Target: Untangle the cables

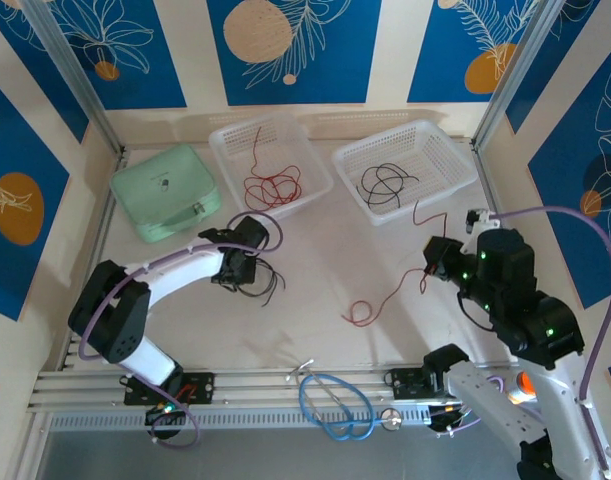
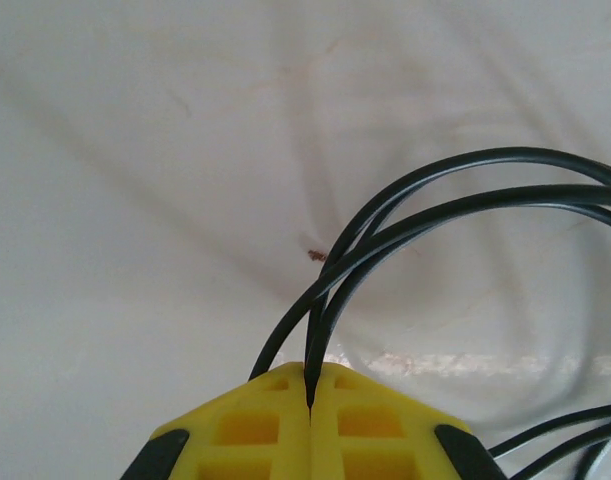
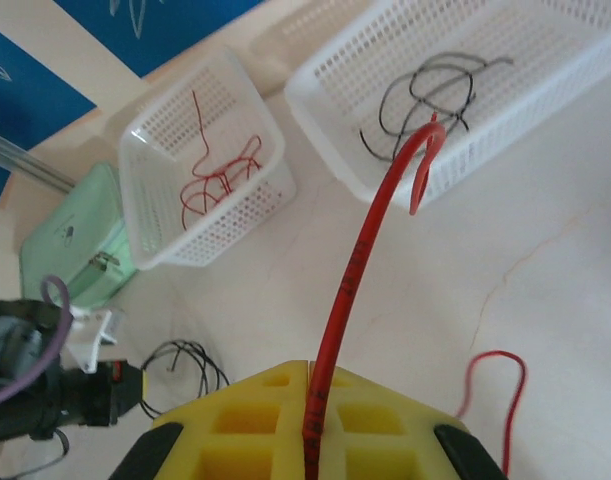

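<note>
Over the table [image 1: 315,270], left tool [image 2: 310,390] tight on black cable [image 2: 312,345], right tool [image 3: 310,375] tight on red cable [image 3: 357,260].

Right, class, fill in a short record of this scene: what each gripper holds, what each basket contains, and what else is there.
left gripper: shut on black cable
right gripper: shut on red cable
basket beside green case: red cables
other basket: black cables
near edge: blue cable loop

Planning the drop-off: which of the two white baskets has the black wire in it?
The basket on the right: black wire lies looped in it. The other basket, beside the green case, holds red wire.
</note>
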